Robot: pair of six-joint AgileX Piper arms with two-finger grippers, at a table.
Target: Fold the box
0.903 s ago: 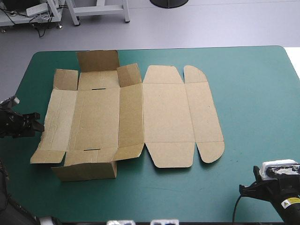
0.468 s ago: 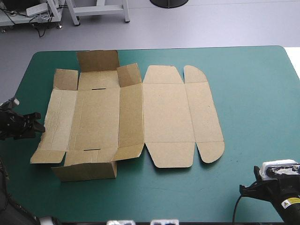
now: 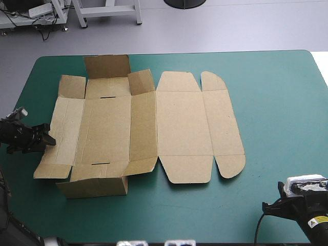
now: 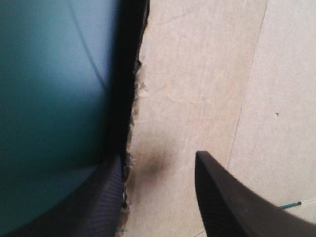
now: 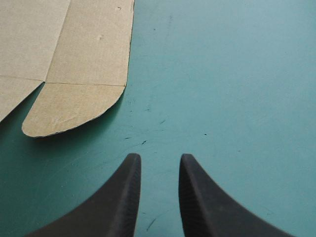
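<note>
Brown box (image 3: 138, 125) mostly flat, two end walls raised, table's left half.

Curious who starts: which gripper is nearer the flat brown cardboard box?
Left: the left gripper straddles the left edge of the brown cardboard box; the right gripper sits off its front-right corner.

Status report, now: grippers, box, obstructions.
Left gripper open at left edge of box. Right gripper open over teal-green cover. Board mostly flat, end flaps raised. No obstructions.

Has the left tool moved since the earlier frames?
Yes. In the high view the left tool has crept rightward, toward the box. Its tips now lie over the box's left edge, which they only just reached earlier.
</note>
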